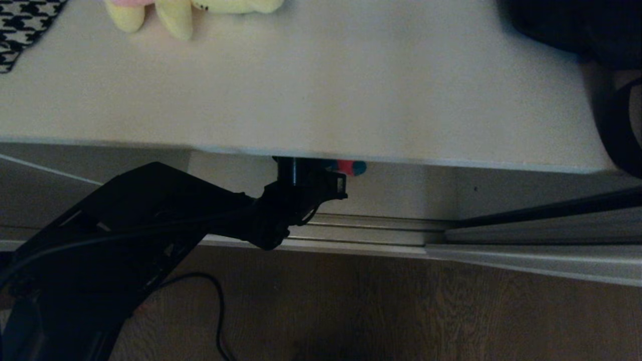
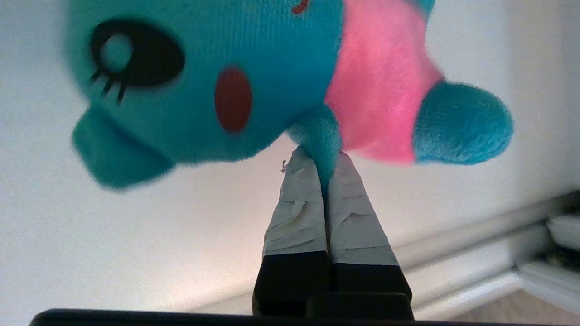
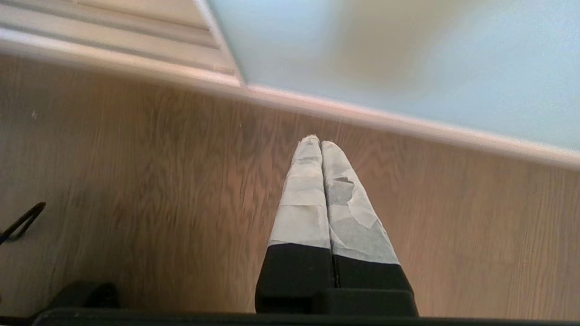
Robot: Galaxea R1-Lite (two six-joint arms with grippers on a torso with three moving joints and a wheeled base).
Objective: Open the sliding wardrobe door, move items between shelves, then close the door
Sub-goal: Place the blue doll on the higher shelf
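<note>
Left gripper (image 2: pixel 327 170) fingers (image 2: pixel 297 213) pinched tight on one thin limb of the blue plush toy (image 2: pixel 217 81); rest of the toy hangs free past the tips. It sits under the front edge of the upper shelf (image 1: pixel 351 95), barely peeking out in the head view. Risks: such a small bite could slip if the toy brushes that edge on the way up; the toy could also swing. Yellow plush toy (image 1: pixel 175 15) lies at the shelf's back. Right gripper (image 3: pixel 321 149) parked over the floor (image 3: pixel 136 181), closed, empty, beside the sliding wardrobe door (image 3: pixel 408 59).
</note>
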